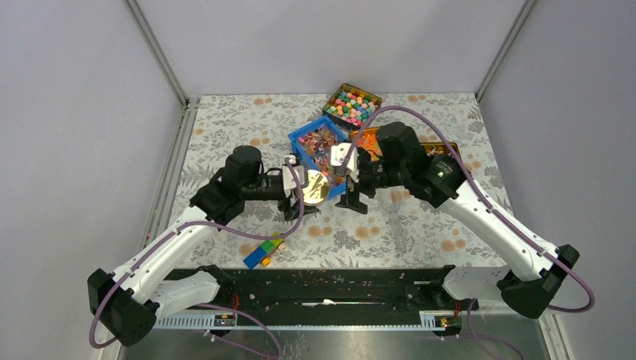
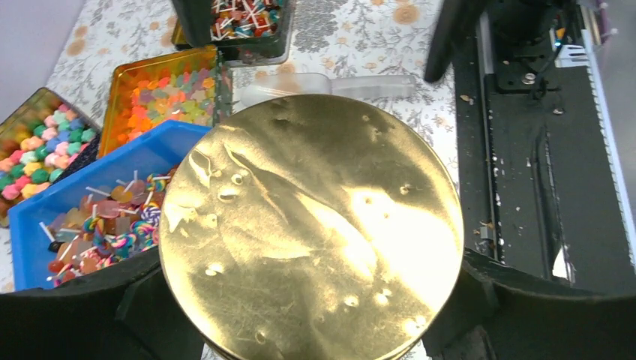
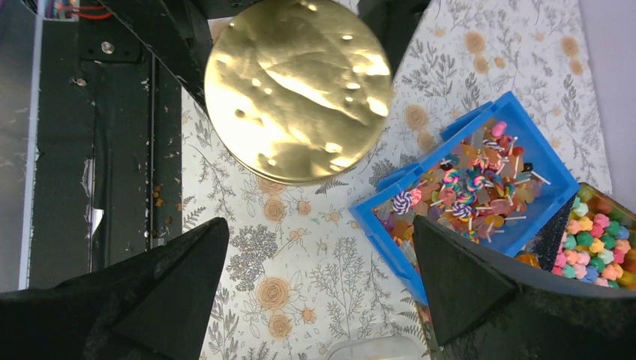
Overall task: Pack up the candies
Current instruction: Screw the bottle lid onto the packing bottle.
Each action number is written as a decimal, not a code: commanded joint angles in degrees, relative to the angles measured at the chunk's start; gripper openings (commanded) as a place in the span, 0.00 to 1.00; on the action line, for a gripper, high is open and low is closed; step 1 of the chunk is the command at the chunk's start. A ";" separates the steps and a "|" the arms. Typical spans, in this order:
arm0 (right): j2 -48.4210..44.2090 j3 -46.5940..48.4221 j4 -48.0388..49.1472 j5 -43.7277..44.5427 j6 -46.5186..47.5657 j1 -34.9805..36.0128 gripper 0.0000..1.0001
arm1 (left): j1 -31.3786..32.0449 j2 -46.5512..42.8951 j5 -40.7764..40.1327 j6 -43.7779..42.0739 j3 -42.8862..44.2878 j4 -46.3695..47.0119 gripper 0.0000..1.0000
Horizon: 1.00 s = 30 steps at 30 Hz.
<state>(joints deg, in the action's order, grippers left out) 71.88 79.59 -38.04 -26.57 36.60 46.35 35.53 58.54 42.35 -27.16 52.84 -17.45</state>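
The candies (image 3: 472,187) are small mixed sweets, some of them swirl lollipops on white sticks. They lie heaped in a blue bin (image 3: 390,240) at mid-table (image 1: 300,139). My left gripper (image 2: 311,300) is shut on a round gold tin (image 2: 307,225), its black fingers pressing on either side. The tin's closed, dented lid faces the camera. It hangs just left of the bin (image 1: 315,187). My right gripper (image 3: 319,225) is open over the flowered cloth beside the bin's near corner, with nothing between its fingers. In the overhead view it (image 1: 352,187) is close to the tin's right.
A tin of pastel balls (image 1: 352,103) stands behind the bin, and an orange tin of gummies (image 2: 165,94) stands to the bin's right. A clear plastic scoop (image 1: 397,225) lies on the cloth under my right arm. Coloured toy blocks (image 1: 262,253) sit near the black front rail (image 1: 322,289).
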 commanded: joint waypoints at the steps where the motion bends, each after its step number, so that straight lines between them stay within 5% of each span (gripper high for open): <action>1: -2.84 1.20 -0.56 -12.65 4.47 -5.14 1.00 | -0.28 -1.26 8.19 -4.72 0.90 0.22 0.53; 12: 1.73 6.17 -0.60 -30.92 8.40 -5.47 1.00 | -0.37 -1.08 19.52 -8.39 3.26 -2.91 0.52; 30: 6.50 6.53 -0.52 -30.25 11.48 -0.74 0.99 | -0.37 -0.45 21.44 -7.61 4.55 -1.79 0.51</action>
<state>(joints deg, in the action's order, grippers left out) 78.30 84.49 -38.50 -56.51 46.48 44.73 35.44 58.57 60.16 -34.02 54.02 -22.98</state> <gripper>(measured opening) 0.993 0.806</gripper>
